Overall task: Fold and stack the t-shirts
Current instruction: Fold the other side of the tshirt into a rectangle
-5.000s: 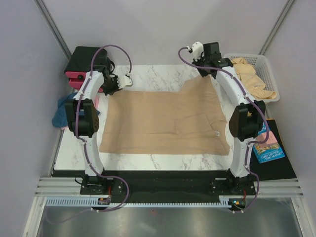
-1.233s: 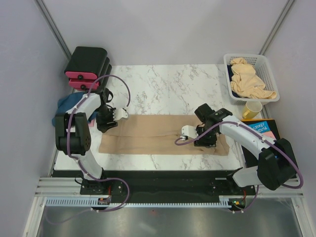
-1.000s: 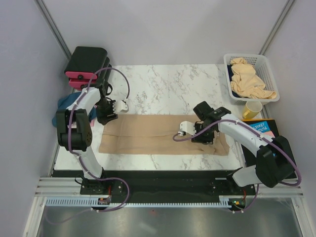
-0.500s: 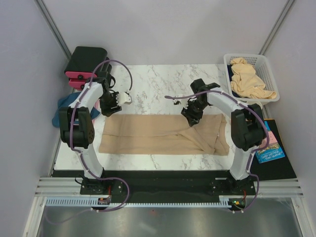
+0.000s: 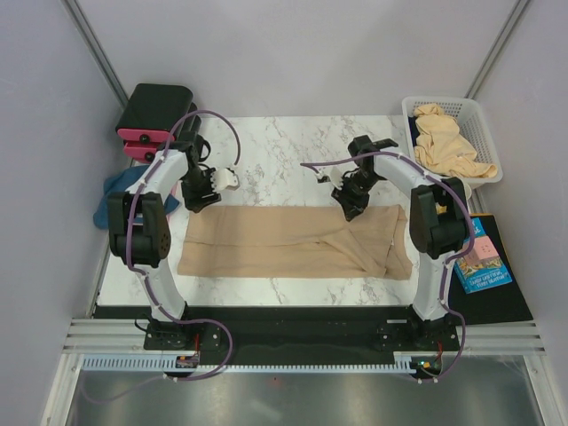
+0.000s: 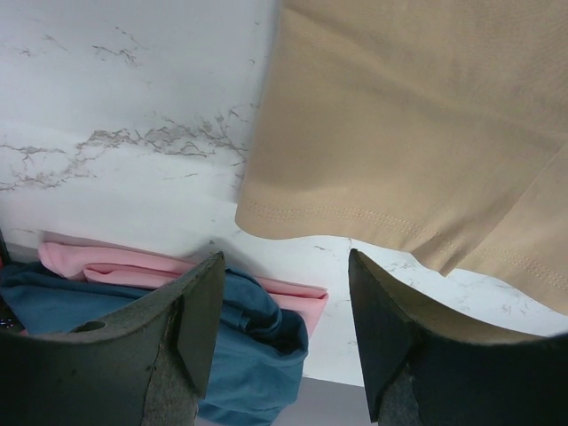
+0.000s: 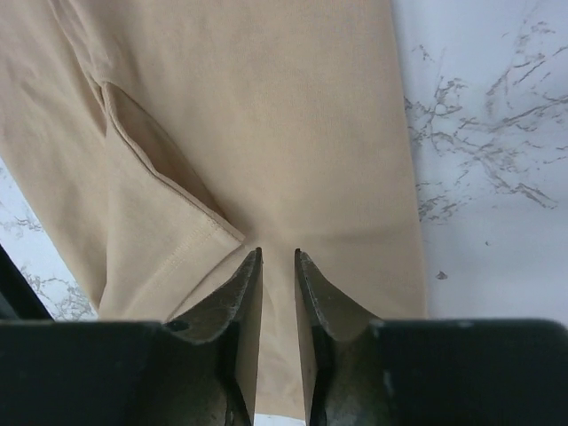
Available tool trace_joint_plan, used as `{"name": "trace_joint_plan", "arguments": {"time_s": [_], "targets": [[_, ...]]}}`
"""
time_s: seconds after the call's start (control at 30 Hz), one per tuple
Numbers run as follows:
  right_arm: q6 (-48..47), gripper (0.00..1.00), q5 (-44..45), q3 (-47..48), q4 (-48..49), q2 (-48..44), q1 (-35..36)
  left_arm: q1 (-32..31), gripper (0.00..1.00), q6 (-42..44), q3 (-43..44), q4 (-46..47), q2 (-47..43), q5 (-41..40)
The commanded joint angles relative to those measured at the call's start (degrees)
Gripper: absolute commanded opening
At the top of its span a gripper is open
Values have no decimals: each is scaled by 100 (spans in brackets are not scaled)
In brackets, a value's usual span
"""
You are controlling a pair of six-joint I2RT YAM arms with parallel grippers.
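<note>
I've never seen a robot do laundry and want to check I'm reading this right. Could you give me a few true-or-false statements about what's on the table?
1. The tan shirt lies on the table as a long strip. True.
2. The basket is empty. False: it holds crumpled tan cloth.
3. The left tool is open and holds nothing. True.
4. The pink shirt and blue shirt lie in the middle of the table. False: they lie at its left edge, beside the tan shirt's corner.
</note>
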Motion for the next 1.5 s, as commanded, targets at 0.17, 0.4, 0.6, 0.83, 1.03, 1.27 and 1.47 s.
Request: {"name": "trace_joint_plan", "arguments": {"time_s": [0.17,0.4,0.6,0.83,1.03,1.27,1.47], "targets": [[213,13,421,-657,821,-405,135,-126,64,-259,84,156,21,-9],[486,9,413,-834,1148,-432,214,-170,64,-277,49,156,21,17],[513,7,431,-939,1192,-519,372,-179,64,-294,14,174,4,25],[100,6,536,-1150,622,-862,539,-179,64,-251,-21,218,-14,17],[47,3,519,-1168,279,-1108,688,-179,64,-180,-56,218,12,104],[310,3,308,-1299,295,-1258,882,-188,64,-101,-39,235,109,166],[556,3,141,-1510,427,-1346,1146,-205,64,-13,-48,218,153,201]]}}
